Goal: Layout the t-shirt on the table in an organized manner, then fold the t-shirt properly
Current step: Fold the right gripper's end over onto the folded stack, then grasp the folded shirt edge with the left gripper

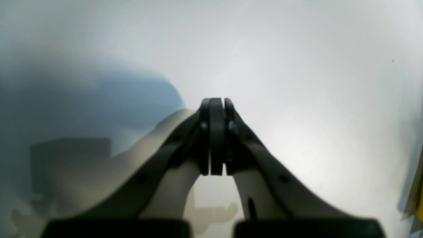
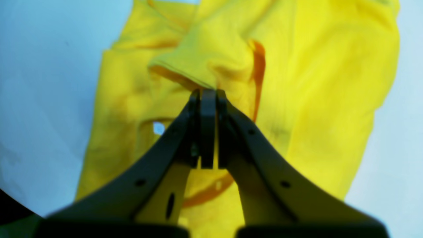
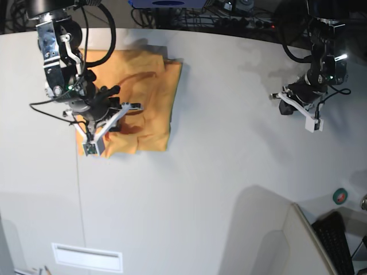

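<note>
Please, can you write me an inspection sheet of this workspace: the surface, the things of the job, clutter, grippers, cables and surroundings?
Surface: large pale grey-white table with a thin dark seam line.
Job's things: plain orange-yellow cotton t-shirt, crumpled and partly folded over, not laid flat.
Clutter: white rectangular plate near the front edge; small round green-red object at the right edge.
Grippers: right gripper shut on a raised fold of the t-shirt; left gripper shut, holding nothing, over bare table away from the shirt.
Cables: black cables run along the right arm; more lie behind the table.
Surroundings: black keyboard at the lower right.
</note>
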`<action>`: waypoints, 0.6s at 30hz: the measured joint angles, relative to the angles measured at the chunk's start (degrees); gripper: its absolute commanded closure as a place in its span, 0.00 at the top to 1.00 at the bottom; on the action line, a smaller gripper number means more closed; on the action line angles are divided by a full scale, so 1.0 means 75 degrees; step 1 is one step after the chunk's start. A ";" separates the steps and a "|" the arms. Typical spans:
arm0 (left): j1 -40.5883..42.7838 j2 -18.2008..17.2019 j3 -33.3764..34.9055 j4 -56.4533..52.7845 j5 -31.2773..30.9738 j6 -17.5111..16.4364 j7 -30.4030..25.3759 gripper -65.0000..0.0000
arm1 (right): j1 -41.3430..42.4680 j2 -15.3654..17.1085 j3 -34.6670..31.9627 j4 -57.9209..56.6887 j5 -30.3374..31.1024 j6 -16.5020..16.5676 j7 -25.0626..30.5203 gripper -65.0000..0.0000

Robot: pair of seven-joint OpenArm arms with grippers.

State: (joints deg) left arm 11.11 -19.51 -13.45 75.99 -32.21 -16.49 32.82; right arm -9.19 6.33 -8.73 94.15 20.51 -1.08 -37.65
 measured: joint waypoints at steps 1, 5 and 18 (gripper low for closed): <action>-0.0003 0.0000 0.0006 0.0000 0.0000 0.0000 0.0000 0.00 | 0.0038 -0.0052 0.0000 0.0017 0.0003 0.0000 -0.0012 0.00; -0.0044 0.0017 0.0061 0.0000 0.0000 0.0000 -0.0006 0.00 | 0.0189 -0.0169 -0.0248 0.0044 -0.0035 -0.0012 -0.0006 0.00; -0.0047 0.0122 0.0603 0.0000 0.0038 0.0015 -0.0003 0.00 | 0.1513 -0.0699 -0.1408 -0.0606 0.0026 0.0000 -0.0460 0.00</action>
State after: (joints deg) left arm 10.76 -18.59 -8.93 75.99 -31.92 -16.38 32.80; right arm 2.15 1.08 -19.29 89.60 20.71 -1.08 -41.10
